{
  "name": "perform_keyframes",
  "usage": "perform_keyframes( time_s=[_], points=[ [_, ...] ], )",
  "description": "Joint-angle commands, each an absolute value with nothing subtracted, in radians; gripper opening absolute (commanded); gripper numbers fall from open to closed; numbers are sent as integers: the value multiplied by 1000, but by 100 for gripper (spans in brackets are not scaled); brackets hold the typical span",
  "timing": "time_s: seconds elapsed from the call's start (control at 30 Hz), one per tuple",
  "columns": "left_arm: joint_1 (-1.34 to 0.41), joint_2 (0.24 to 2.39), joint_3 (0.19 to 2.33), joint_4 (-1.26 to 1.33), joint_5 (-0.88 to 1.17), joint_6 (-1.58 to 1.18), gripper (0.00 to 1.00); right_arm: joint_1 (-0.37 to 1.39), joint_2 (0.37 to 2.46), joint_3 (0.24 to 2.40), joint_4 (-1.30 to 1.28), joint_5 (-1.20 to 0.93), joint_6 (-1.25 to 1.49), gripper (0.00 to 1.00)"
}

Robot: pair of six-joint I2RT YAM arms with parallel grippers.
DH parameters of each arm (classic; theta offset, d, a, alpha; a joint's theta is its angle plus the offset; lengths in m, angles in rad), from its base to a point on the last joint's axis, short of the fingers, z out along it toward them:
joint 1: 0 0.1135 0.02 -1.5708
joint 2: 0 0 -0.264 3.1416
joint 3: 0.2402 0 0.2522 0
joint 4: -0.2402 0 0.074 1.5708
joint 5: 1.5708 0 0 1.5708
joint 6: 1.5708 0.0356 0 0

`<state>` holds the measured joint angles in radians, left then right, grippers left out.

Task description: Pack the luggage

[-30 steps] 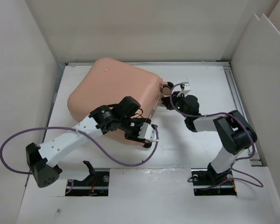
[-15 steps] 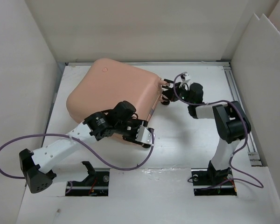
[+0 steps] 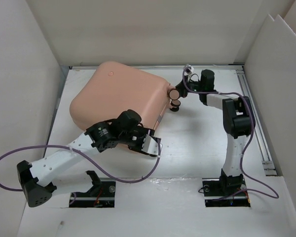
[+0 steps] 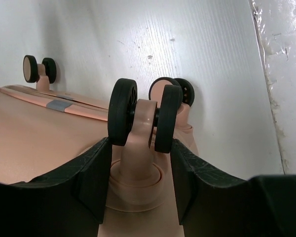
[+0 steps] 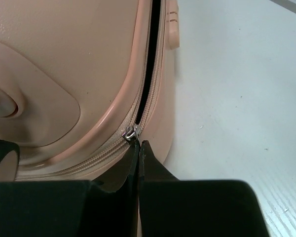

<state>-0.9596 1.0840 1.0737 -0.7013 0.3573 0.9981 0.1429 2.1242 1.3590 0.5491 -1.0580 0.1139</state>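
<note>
The luggage (image 3: 118, 96) is a peach-pink hard-shell suitcase lying flat at the back left of the table, lid down. My left gripper (image 3: 150, 145) is at its near right corner. In the left wrist view its black fingers (image 4: 187, 173) clamp a twin black wheel (image 4: 167, 118) from both sides. My right gripper (image 3: 182, 89) is at the far right corner beside two more wheels (image 3: 174, 98). In the right wrist view it (image 5: 138, 144) is shut on the metal zipper pull (image 5: 130, 132). Beyond the pull the zipper (image 5: 153, 49) gapes open, showing black.
White walls (image 3: 19, 74) close in the table on the left, back and right. A metal rail (image 3: 251, 113) runs along the right side. Purple cables (image 3: 113, 173) loop from both arms. Bare white table (image 3: 197, 143) lies to the right of the suitcase.
My right arm has swung towards the back, carrying its gripper along the suitcase's right edge to the far corner. The left arm's elbow has dropped nearer, with its gripper still on the wheel.
</note>
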Motion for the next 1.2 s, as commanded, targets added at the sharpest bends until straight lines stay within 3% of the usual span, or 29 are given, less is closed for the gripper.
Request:
perform_keyframes(
  time_s=[0.0,0.03,0.13,0.17,0.23,0.37,0.4,0.57,0.63,0.73,0.9,1.03,1.17],
  points=[
    [-973,1031,1025,-1046,339,870,18,136,2091,1476,562,-930,-64,0],
    [-962,1019,1037,-1008,330,847,52,162,2091,1486,517,-916,-142,0],
    [-899,1008,1126,-924,295,691,74,211,2104,1528,376,-907,-222,0],
    [-861,1008,1161,-861,279,642,86,222,2105,1528,362,-894,-245,0],
    [-810,1008,1279,-787,203,504,97,250,2105,1514,362,-862,-258,0],
    [-690,1077,1445,-762,175,348,99,287,2096,1491,362,-851,-267,0],
    [-598,1094,1463,-772,175,324,97,287,2095,1491,362,-851,-278,0],
    [-272,1106,1441,-804,184,215,68,310,2095,1482,362,-832,-287,0],
    [-41,1071,1431,-804,196,187,36,310,2095,1471,362,-831,-296,0],
    [252,1071,1420,-860,196,187,0,310,2074,1460,362,-812,-305,0],
    [529,1026,1275,-867,166,211,0,310,2065,1440,362,-811,-324,0],
    [546,1005,1114,-779,55,268,0,310,2056,1440,362,-793,-324,0],
    [546,1147,1011,-661,44,300,0,322,2017,1419,362,-769,-350,0]
  ],
)
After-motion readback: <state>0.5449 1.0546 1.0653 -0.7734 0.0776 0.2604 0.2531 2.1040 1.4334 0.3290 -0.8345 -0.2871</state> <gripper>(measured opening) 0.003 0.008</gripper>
